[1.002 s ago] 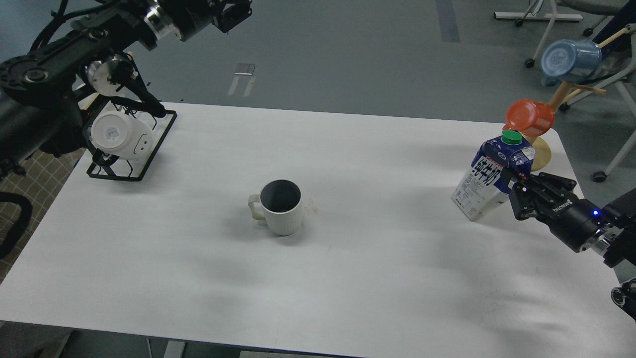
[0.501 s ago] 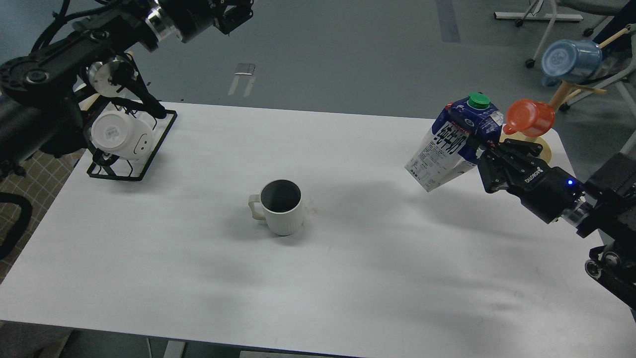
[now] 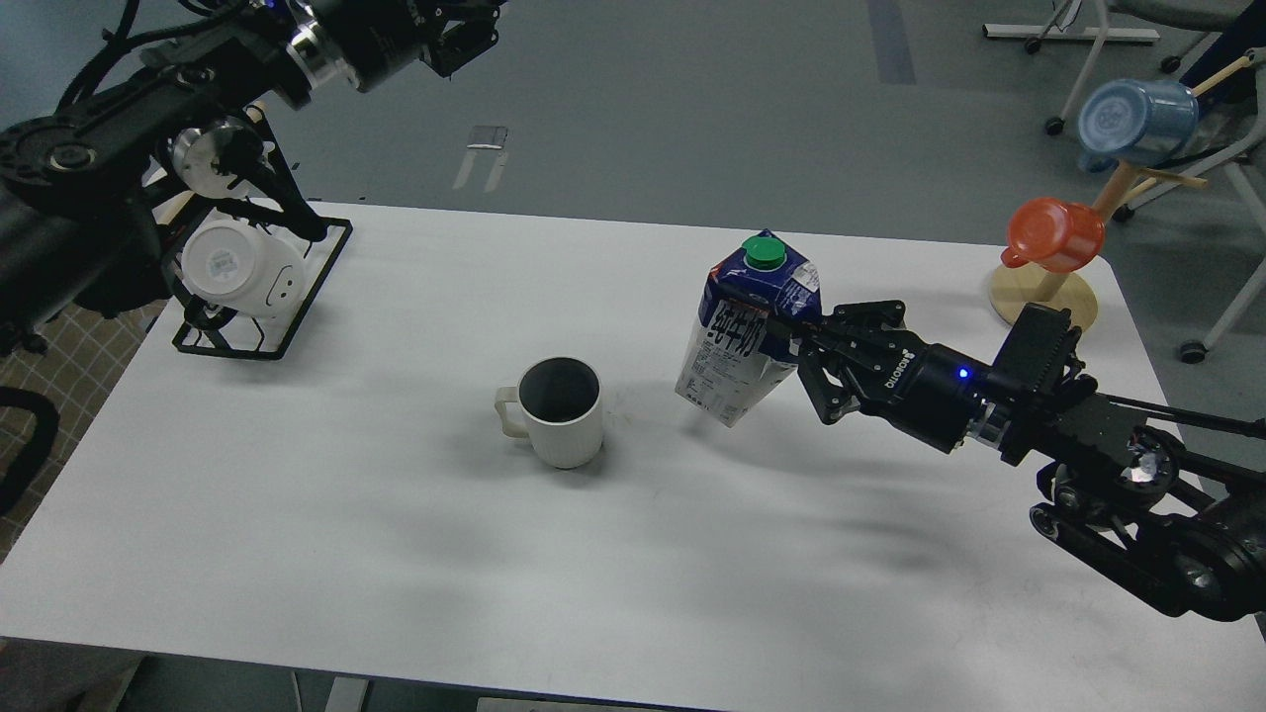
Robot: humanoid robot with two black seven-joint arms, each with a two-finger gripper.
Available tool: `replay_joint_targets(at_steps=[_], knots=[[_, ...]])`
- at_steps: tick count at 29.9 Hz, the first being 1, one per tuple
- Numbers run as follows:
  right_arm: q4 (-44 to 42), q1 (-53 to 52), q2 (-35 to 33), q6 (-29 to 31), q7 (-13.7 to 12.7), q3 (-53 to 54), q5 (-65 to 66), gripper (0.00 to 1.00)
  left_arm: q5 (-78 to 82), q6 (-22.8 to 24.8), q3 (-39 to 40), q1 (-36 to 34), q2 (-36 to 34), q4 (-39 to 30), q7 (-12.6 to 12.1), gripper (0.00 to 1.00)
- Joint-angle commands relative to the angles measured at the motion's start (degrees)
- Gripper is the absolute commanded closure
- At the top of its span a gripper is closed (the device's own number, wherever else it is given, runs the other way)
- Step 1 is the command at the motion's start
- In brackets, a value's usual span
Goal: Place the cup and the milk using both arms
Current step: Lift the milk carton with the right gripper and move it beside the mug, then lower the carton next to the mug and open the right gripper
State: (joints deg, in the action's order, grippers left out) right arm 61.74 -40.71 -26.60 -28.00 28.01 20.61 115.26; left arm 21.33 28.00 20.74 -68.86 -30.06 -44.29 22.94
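Note:
The ribbed off-white cup [image 3: 557, 413] stands upright at the middle of the white table [image 3: 396, 554], handle to the left, dark grey inside. The milk carton [image 3: 744, 341], dark blue and white with a green cap, is held tilted just right of the cup, its lower corner close to the tabletop. My right gripper [image 3: 803, 346] is shut on the carton's right side. My left gripper [image 3: 465, 25] is raised at the top left, far from the cup; it is too dark there to tell its fingers apart.
A black wire rack [image 3: 259, 297] at the table's back left holds a smooth white smiley cup [image 3: 242, 269]. A wooden cup stand [image 3: 1044, 295] at the back right carries an orange cup [image 3: 1054, 233] and a blue cup [image 3: 1133, 121]. Chairs stand beyond.
My right gripper has carried the milk carton from the table's right edge up and leftward to just right of the cup. The left arm has barely moved.

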Motion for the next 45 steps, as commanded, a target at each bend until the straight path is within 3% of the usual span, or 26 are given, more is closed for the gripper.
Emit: replay_joint_targets(at_steps=[1, 16, 27, 33, 40, 45], knots=[[-1.80, -0.16, 2.86, 0.00, -0.01, -0.13, 0.40, 1.00, 0.02, 0.00, 0.00, 0.39, -0.09, 0.00, 0.00, 0.10], [-7.60, -0.16, 10.42, 0.00, -0.01, -1.10, 1.99, 1.00, 0.02, 0.00, 0.26, 0.57, -0.09, 0.08, 0.00, 0.10], [-9.18, 0.02, 11.39, 0.00, -0.01, -1.28, 2.42, 0.99, 0.02, 0.00, 0.26, 0.65, -0.18, 0.17, 0.00, 0.10], [-9.27, 0.55, 11.39, 0.00, -0.01, -1.28, 2.34, 0.81, 0.02, 0.00, 0.44, 1.09, -0.18, 0.26, 0.00, 0.10], [-9.18, 1.07, 11.39, 0.00, -0.01, -1.28, 2.25, 0.71, 0.11, 0.00, 0.44, 1.09, -0.18, 0.52, 0.00, 0.10], [-8.83, 1.25, 11.31, 0.00, -0.01, -1.28, 2.16, 0.53, 0.11, 0.00, 0.35, 1.09, -0.26, 0.52, 0.00, 0.10]])
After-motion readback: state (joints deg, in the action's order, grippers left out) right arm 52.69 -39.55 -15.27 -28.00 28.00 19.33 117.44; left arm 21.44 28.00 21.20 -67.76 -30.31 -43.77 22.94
